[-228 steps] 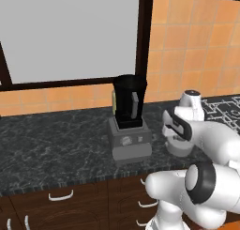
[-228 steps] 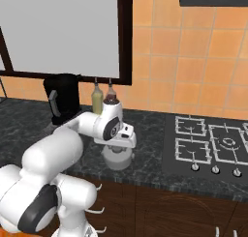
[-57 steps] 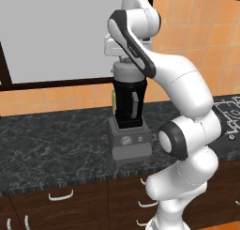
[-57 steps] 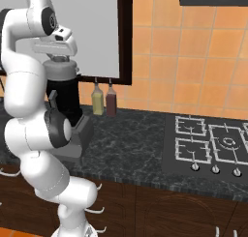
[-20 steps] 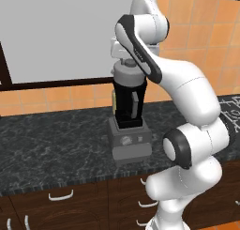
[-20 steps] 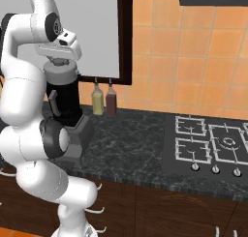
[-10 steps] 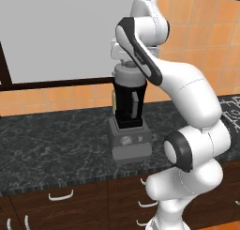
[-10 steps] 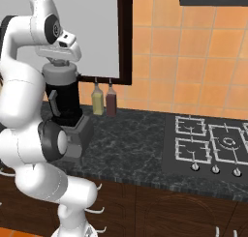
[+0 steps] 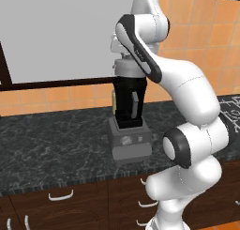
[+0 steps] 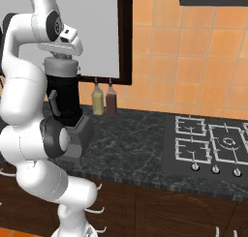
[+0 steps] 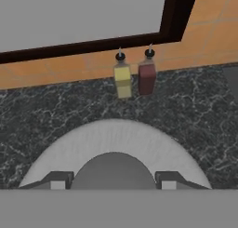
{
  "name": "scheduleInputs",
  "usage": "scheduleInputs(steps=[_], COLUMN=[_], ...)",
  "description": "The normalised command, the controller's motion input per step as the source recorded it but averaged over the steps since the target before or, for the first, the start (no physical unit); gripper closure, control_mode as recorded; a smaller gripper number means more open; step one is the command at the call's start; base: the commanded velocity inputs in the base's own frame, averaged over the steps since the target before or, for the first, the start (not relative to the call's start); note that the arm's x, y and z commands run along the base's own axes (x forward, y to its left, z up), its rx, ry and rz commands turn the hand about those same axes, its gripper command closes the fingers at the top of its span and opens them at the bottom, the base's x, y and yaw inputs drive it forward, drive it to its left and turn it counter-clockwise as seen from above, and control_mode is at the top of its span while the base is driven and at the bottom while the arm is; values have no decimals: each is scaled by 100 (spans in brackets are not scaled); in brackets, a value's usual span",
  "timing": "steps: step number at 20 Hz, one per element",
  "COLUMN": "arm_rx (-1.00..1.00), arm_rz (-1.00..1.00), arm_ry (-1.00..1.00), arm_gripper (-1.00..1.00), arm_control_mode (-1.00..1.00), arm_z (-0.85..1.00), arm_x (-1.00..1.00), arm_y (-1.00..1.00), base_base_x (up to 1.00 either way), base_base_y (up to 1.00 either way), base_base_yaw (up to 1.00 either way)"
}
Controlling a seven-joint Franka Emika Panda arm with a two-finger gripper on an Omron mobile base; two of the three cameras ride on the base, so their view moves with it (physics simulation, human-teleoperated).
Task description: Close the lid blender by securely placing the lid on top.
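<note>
The blender (image 9: 129, 102) is a tall black jar on a boxy grey base (image 9: 130, 142), standing on the dark stone counter; it is also seen as blender (image 10: 65, 100) partly behind my arm. The light-grey round lid (image 9: 129, 68) is held just above the jar, raised off its rim. My gripper (image 9: 127, 59) comes straight down from above and is shut on the lid's central knob. In the hand view the lid (image 11: 114, 141) spreads wide below my gripper (image 11: 114, 179), with the knob between the two fingertips (image 11: 58, 179). The jar's mouth is hidden under the lid.
A yellow bottle (image 11: 122, 80) and a dark red bottle (image 11: 146, 78) stand against the orange tiled wall behind the blender. A dark-framed window (image 10: 123, 37) is above them. A gas hob (image 10: 208, 144) lies at the counter's right. Drawers with handles (image 9: 61, 195) run below.
Long before, the lid was taken from the counter on the right and carried over the jar. Over the last second the arm and lid rose a little.
</note>
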Motion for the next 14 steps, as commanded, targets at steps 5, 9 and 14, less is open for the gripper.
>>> scheduleInputs(steps=[5, 9, 14], arm_rx=[0, 0, 0], arm_rz=[-2, -2, -1], arm_ry=[-12, -13, 0], arm_gripper=[100, 100, 100], arm_control_mode=[-100, -100, -100], arm_z=[53, 12, 0], arm_x=[4, 7, 12], arm_y=[2, 0, 0], base_base_x=[0, 0, 0], base_base_y=[0, 0, 0], base_base_yaw=[0, 0, 0])
